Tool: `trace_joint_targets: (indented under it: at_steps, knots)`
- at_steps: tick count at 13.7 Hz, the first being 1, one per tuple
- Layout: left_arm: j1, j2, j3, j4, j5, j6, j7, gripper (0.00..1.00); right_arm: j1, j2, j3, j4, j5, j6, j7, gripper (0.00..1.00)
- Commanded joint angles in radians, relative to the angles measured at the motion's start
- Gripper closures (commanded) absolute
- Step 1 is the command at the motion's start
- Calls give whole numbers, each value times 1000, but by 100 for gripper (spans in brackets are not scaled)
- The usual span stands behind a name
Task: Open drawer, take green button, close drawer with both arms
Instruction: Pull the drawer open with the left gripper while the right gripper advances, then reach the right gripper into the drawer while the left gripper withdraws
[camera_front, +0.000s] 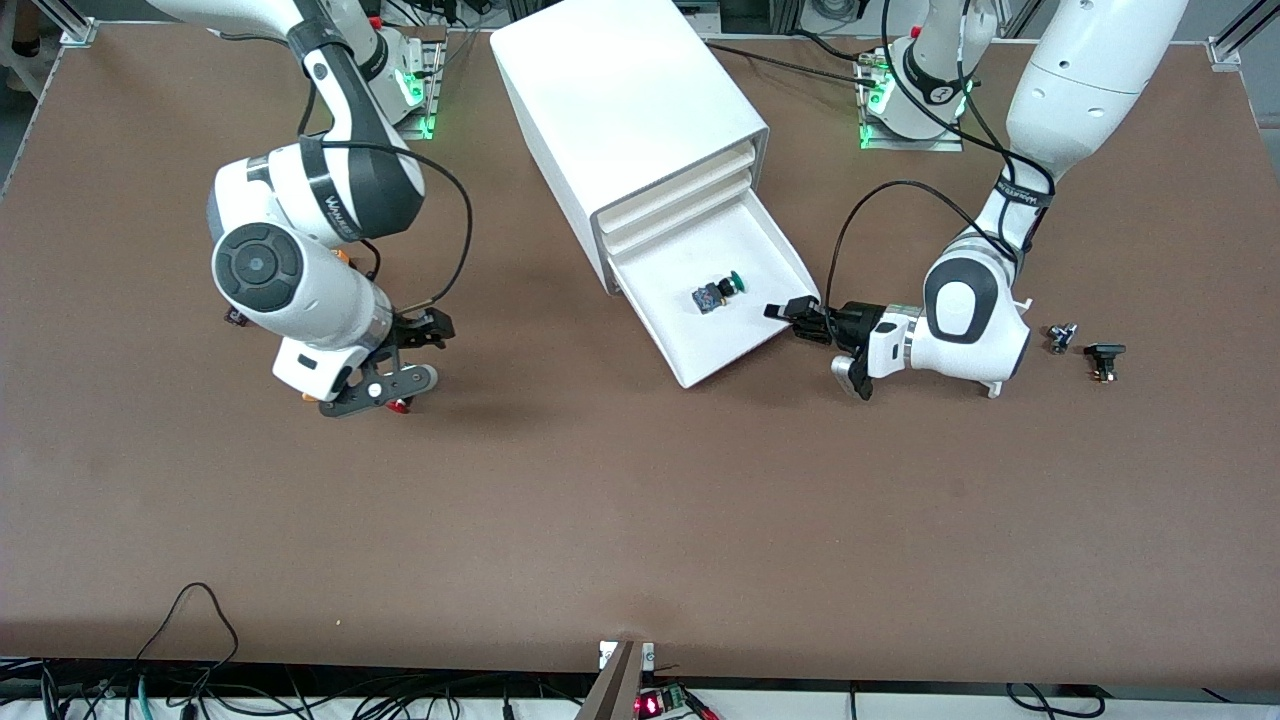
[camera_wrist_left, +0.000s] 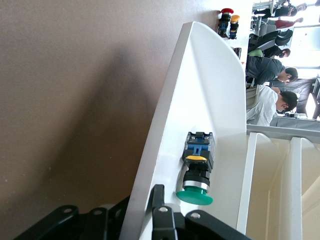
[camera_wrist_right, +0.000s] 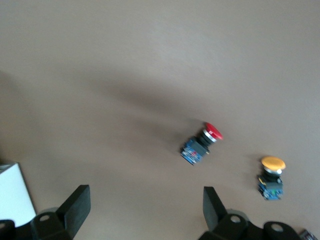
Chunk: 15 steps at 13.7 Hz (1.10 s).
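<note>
Brown counter (camera_front: 640, 520) carries a white box cabinet (camera_front: 625, 110), its lowest white tray drawer (camera_front: 745, 345) pulled out around a green-capped black push button (camera_front: 720, 292). Left end effector (camera_front: 790, 312) is clamped on the drawer's front wall. Right end effector (camera_wrist_right: 145, 202) hangs spread wide over red-capped (camera_wrist_right: 201, 142) and yellow-capped (camera_wrist_right: 271, 177) buttons.

You're looking at a robotics lab: two bolted-down arms (camera_front: 310, 250) flank a brown bench (camera_front: 640, 500), cables (camera_front: 190, 670) trailing along its edge.

Open drawer (camera_front: 716, 330) unobstructed above; left tool (camera_front: 797, 318) pinches its front wall beside the button (camera_front: 718, 292)
</note>
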Motion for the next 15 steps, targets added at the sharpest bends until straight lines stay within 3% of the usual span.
trace_joint_targets:
  at_steps: [1,6,8,11,13,15]
  knots:
    - [-1,-4,9,28,-56,79,-17,0,3,79,54,119,14,-23,-26,0]
    - [-13,-101,0,25,-45,192,-19,0,-1,151,154,182,16,-8,-246,0]
    - [-13,-135,-5,21,-44,195,-19,0,5,186,219,219,14,14,-311,0]
    - [-13,-153,-7,4,-56,230,-25,0,25,215,301,222,7,129,-323,0]
    - [-10,-164,-7,5,-59,320,-25,0,26,261,355,240,8,219,-409,0]
    - [-4,-175,-7,18,-112,454,-19,0,36,304,365,277,14,246,-542,0]
